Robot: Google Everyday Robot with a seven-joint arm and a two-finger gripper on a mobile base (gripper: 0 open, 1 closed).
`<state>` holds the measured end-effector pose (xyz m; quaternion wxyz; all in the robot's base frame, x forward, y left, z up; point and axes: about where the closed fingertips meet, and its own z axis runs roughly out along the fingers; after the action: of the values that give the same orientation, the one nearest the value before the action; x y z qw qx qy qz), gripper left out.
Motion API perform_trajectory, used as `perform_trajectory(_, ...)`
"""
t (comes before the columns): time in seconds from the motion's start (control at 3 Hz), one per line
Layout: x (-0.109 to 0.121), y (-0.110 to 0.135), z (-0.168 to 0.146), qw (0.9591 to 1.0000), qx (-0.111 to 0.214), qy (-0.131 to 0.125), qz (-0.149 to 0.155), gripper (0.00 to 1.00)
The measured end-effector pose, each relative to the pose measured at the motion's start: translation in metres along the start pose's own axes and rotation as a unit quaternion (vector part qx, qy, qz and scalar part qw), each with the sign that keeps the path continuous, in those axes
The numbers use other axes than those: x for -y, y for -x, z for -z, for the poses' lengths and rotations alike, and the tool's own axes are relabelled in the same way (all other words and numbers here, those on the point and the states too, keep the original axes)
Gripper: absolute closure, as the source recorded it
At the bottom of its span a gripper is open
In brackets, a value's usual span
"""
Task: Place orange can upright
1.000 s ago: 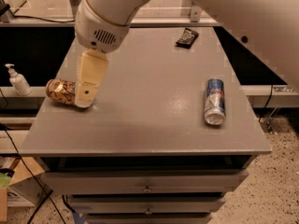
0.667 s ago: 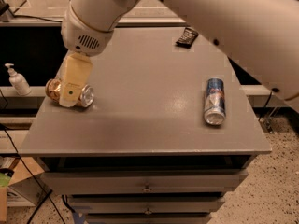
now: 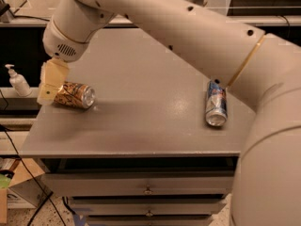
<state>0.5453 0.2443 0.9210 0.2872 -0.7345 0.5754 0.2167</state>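
While your gripper [image 3: 51, 84] sits at left edge of table [image 3: 141, 140], above orange can's left end, can lies on side, silver end facing right. Can't tell if gripper's spread or pinching. Blue can [image 3: 216, 103] well apart.

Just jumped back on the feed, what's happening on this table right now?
The robot's arm reaches across the grey table, and its gripper is above the table at the left edge, over one end of the orange can. That can lies on its side, so it is not yet upright. A blue-and-silver can also lies on its side over on the right, far from the gripper.
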Motion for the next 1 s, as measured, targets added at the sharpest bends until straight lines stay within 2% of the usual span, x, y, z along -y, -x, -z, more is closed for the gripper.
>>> perform_trajectory(0.33,0.012,-0.008,-0.031,0.9997,-0.006,0.008,-0.022,0.0)
perform_trajectory(0.67,0.015,-0.028,-0.05,0.9981,-0.04,0.012,-0.045,0.0)
perform_trajectory(1.0,0.013,-0.044,-0.062,0.9954,-0.064,0.018,-0.069,0.17)
